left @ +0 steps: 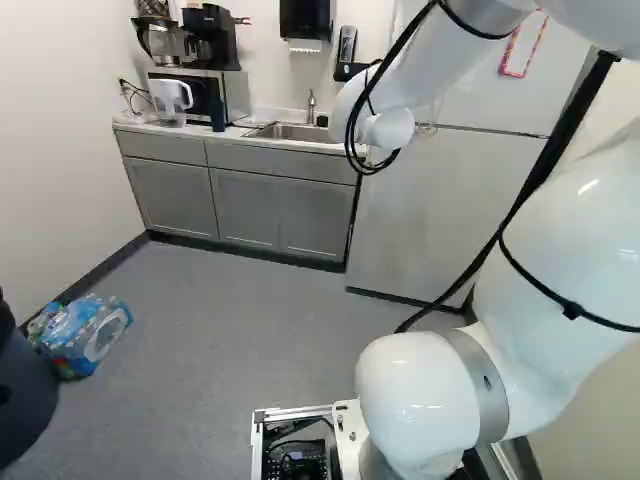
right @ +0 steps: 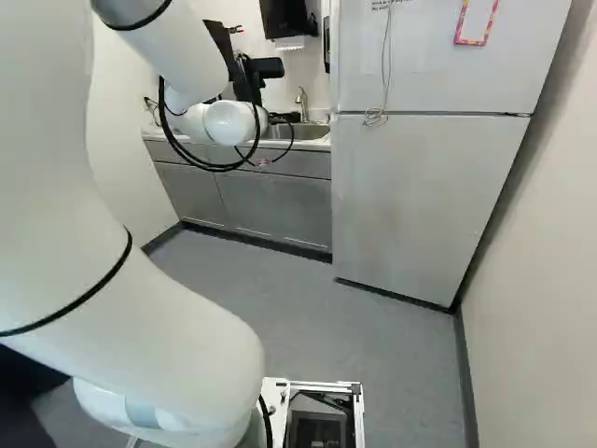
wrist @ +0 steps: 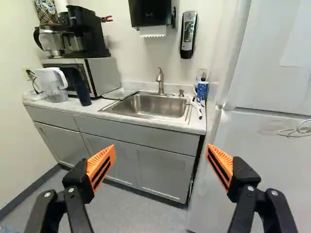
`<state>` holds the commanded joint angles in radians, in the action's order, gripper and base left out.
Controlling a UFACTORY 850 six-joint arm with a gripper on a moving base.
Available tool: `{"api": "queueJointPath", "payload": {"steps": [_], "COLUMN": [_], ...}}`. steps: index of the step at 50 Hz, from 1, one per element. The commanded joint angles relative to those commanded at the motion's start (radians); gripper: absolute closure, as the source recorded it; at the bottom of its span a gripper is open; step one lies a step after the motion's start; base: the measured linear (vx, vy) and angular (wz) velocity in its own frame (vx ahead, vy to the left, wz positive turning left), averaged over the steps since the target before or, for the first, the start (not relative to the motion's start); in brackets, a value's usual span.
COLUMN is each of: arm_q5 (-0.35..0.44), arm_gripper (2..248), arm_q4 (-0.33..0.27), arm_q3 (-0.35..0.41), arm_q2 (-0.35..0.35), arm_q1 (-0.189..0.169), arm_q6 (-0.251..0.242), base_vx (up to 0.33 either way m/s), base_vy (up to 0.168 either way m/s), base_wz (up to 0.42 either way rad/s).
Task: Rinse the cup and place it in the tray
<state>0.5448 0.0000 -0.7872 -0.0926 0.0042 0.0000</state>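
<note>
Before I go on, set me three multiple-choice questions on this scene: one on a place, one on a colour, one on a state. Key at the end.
1. Where is the blue mug?
A) Inside the sink
B) Between the sink and the fridge
C) On the floor

2. What colour is the towel dispenser?
A) Black
B) Red
C) Yellow

3. How is the gripper?
A) Shut on the mug
B) Shut, empty
C) Open, empty

Key:
1 B: the wrist view shows the mug beside the basin, on the fridge side.
2 A: its casing is black, with white paper hanging below.
3 C: the fingers stand wide apart with nothing held between them.
</note>
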Motion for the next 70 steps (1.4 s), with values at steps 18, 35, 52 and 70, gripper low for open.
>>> {"api": "queueJointPath", "payload": {"steps": [18,35,52,70], "arm_q5": [-0.03,-0.055,-0.078,-0.079], "arm_gripper": [3,3,3,3], "arm_q4": [0.0,0.0,0.0,0.0], "arm_q3": [-0.041,-0.079,-0.118,-0.127], "arm_q2": [0.003,0.005,0.009,0.01], "arm_q1": [0.0,0.0,0.0,0.0], "arm_q6": [0.0,0.0,0.0,0.0], "base_vx": [0.0,0.0,0.0,0.0], "base_vy": [0.0,0.0,0.0,0.0], "base_wz": [0.0,0.0,0.0,0.0]}}
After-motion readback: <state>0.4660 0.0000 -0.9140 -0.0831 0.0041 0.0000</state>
